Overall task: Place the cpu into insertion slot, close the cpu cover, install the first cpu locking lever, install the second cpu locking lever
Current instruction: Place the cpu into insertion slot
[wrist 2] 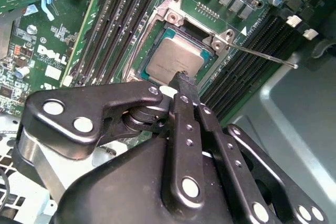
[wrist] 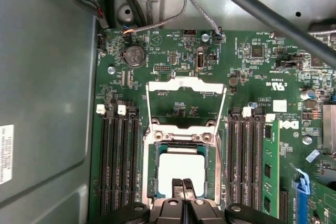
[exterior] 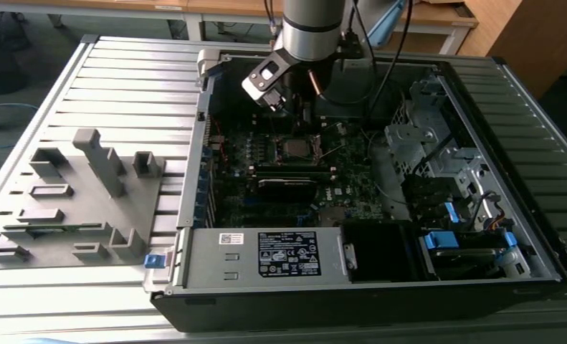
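Observation:
The cpu, a flat silver-grey square, lies in the insertion slot on the green motherboard; in the second wrist view the cpu sits just past my fingertips. My gripper hovers over the cpu's near edge, shut with nothing between its fingers. The cpu cover, a thin silvery frame, stands swung open beyond the slot. Two thin wire locking levers are raised beside it, and one lever sticks out sideways. In the exterior view the arm reaches down into the open computer case.
Black memory slots flank the socket on both sides. Cables and a thick hose cross the far end of the board. A grey parts fixture stands at the exterior view's left, outside the case. Drive bays line the right.

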Available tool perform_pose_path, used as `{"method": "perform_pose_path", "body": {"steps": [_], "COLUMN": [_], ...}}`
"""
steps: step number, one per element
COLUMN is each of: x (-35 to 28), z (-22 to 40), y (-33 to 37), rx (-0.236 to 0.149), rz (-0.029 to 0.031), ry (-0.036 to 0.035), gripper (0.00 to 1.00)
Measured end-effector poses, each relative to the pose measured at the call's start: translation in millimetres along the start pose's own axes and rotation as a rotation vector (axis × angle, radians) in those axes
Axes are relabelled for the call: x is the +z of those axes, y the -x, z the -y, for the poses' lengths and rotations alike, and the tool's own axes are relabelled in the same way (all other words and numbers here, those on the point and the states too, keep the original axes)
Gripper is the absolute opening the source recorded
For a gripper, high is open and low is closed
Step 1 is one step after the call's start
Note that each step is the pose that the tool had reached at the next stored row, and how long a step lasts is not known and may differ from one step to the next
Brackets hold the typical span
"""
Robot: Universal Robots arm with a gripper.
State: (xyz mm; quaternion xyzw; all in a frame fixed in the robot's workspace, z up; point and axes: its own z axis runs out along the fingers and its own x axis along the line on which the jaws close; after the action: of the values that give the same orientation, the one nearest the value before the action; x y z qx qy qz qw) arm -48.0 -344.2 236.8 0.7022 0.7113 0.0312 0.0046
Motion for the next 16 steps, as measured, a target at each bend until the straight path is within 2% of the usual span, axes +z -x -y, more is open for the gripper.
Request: {"method": "perform_pose_path", "body": {"steps": [4,11,16], "x": [6.0,6.3,6.3], "z": [0.5,-1.1,-1.1], "y": [0.2,0.6,3.6], "rx": [0.0,0.0,0.0], "rz": [0.001,0.0008,0.0009], "ry": [0.0006,0.0007,0.0006], "gripper": [0.11,0.11,0.11]}}
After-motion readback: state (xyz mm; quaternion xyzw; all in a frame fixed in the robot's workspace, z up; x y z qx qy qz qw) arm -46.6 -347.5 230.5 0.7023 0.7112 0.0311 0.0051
